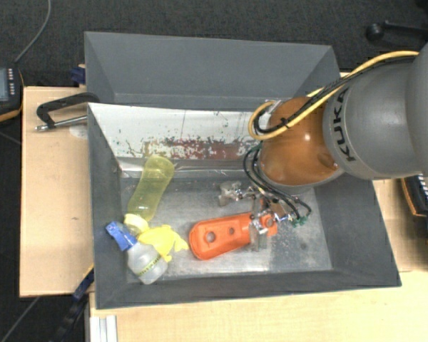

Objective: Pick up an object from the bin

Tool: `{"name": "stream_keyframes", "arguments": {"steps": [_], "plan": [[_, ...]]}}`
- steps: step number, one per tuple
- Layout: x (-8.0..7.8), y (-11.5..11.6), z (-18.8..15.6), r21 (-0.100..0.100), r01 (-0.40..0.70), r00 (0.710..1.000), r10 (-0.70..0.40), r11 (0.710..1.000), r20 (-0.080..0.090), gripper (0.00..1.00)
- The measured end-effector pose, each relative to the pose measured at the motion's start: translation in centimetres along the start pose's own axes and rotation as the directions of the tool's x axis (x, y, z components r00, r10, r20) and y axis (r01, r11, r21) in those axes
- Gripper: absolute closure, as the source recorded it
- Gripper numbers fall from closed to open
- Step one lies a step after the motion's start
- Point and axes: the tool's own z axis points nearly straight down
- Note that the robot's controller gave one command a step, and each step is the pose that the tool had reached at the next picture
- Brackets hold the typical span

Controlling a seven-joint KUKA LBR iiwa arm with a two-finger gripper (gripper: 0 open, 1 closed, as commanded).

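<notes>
My gripper [262, 223] is down near the bin floor, right of centre, under the arm's orange cover. It sits against the right end of an orange, elongated plastic piece [217, 239] with a round hole, which lies flat near the front wall. Whether that piece is gripped is hidden. A small grey metal bit [230, 193] lies just up and left of the gripper; I cannot tell if it is loose or belongs to the gripper.
A translucent yellow tube [150, 187] lies at the left. Below it in the front left corner are a crumpled yellow thing [164, 239] and a small clear bottle [144, 261] with a blue cap. The arm covers the bin's right back part.
</notes>
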Motion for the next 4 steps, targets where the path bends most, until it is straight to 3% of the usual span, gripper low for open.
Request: {"name": "stream_keyframes", "arguments": {"steps": [1,4], "plan": [[-0.1,1.4,1.0,-0.001,0.018,1.0,-0.018,1.0,0.002,1.0],[-0.1,1.5,-0.5,-0.001,0.018,1.0,-0.018,1.0,0.002,1.0]]}}
